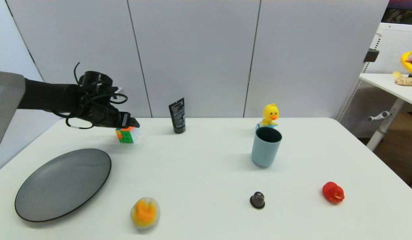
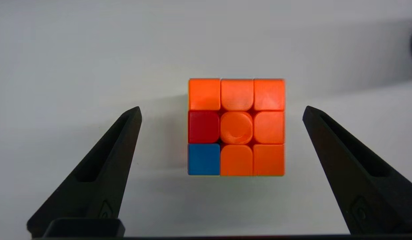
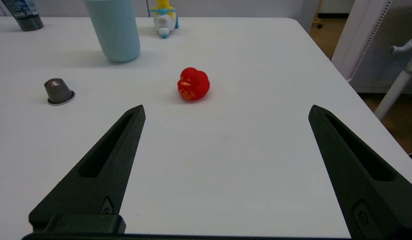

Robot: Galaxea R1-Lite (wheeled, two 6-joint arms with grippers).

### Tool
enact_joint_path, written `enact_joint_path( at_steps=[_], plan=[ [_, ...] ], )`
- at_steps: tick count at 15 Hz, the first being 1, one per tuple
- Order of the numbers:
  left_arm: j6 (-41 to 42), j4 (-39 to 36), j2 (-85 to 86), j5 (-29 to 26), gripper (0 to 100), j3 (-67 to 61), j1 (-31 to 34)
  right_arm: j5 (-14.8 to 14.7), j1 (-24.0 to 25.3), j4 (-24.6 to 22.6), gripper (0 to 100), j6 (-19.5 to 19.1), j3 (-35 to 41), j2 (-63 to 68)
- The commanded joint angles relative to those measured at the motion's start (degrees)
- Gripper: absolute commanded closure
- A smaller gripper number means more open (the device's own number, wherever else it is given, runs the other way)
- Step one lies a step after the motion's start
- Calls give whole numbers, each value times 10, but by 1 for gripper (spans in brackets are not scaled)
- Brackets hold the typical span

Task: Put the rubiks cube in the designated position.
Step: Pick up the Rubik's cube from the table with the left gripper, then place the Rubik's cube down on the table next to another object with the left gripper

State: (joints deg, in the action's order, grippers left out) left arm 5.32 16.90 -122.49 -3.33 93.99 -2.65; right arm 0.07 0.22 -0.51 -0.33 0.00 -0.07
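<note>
The rubiks cube [image 1: 127, 134] sits on the white table at the far left, showing green, orange and white tiles. My left gripper [image 1: 132, 122] hangs directly over it, a little above its top. Seen from the left wrist, the cube [image 2: 236, 126] shows a mostly orange top face with one red and one blue tile. It lies between the two fingers of the left gripper [image 2: 222, 108], which is open and touches nothing. My right gripper [image 3: 227, 106] is out of the head view and stands open and empty above the table's near right part.
A dark grey plate [image 1: 62, 183] lies at the near left. A black tube [image 1: 178, 115], a yellow duck toy [image 1: 270, 115] and a blue cup [image 1: 265, 146] stand farther back. Nearer are an orange-white ball [image 1: 145, 212], a small capsule [image 1: 257, 200] and a red duck [image 1: 333, 192].
</note>
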Motion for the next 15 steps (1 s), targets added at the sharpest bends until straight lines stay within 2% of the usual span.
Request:
enact_joint_path(
  at_steps=[1,4,5,15],
  plan=[
    [6,22,-22,-2,0,15,6,0,0,0,0,0,0,1],
    [13,38,-21,-1,0,15,6,0,0,0,0,0,0,1],
    [13,38,-20,-2,100,12,5,0,0,0,0,0,0,1],
    [-2,38,24,-4,100,16,1,0,0,0,0,0,0,1]
  ],
)
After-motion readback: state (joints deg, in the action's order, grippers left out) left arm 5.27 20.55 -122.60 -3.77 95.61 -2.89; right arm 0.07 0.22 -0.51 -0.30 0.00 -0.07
